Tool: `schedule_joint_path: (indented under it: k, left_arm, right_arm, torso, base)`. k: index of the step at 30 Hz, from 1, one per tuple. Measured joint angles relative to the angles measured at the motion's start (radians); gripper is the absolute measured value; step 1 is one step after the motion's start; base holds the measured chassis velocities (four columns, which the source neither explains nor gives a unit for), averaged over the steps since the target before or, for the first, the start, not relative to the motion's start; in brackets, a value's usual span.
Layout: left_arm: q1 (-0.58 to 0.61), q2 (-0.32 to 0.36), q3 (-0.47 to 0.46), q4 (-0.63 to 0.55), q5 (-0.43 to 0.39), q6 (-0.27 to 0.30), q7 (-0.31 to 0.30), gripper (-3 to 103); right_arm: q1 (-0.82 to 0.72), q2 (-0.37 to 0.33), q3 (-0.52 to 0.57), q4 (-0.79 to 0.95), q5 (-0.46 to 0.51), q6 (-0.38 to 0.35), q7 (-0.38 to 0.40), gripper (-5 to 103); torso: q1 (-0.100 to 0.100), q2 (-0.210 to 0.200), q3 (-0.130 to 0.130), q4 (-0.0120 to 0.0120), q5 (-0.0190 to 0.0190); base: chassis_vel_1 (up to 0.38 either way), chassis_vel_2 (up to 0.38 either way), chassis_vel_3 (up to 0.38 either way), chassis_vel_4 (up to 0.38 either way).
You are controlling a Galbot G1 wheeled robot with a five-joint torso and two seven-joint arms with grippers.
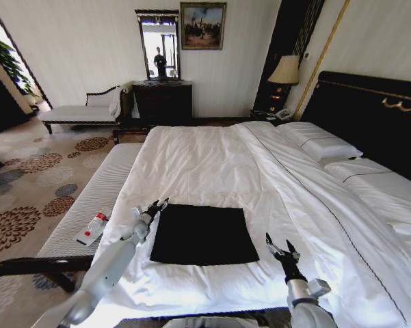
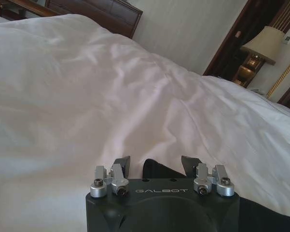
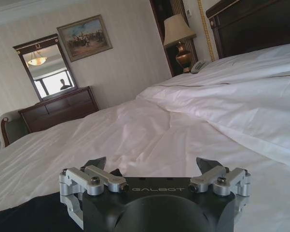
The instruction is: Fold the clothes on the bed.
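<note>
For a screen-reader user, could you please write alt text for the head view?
A black T-shirt, folded into a flat rectangle, lies on a white bed. The open left gripper hovers at its far left corner, and the open right gripper sits by its near right corner.

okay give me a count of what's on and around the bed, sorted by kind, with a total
Black T-shirt: 1
White pillows: 2
End effectors, left and right: 2
Bench: 1
Bedside lamp: 1
Total: 7
</note>
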Motion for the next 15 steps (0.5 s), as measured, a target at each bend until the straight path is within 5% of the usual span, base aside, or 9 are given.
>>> schedule_joint_path:
  k: [15]
  left_arm:
    - [0.025,-0.001,0.007,-0.012,0.032,-0.001,0.0,10]
  right_arm:
    - [0.003,-0.009,0.019,0.001,0.038,0.0,-0.002,100]
  torso:
    - [0.0,0.0,0.0,0.0,0.0]
  base:
    - [0.0,0.0,0.0,0.0]
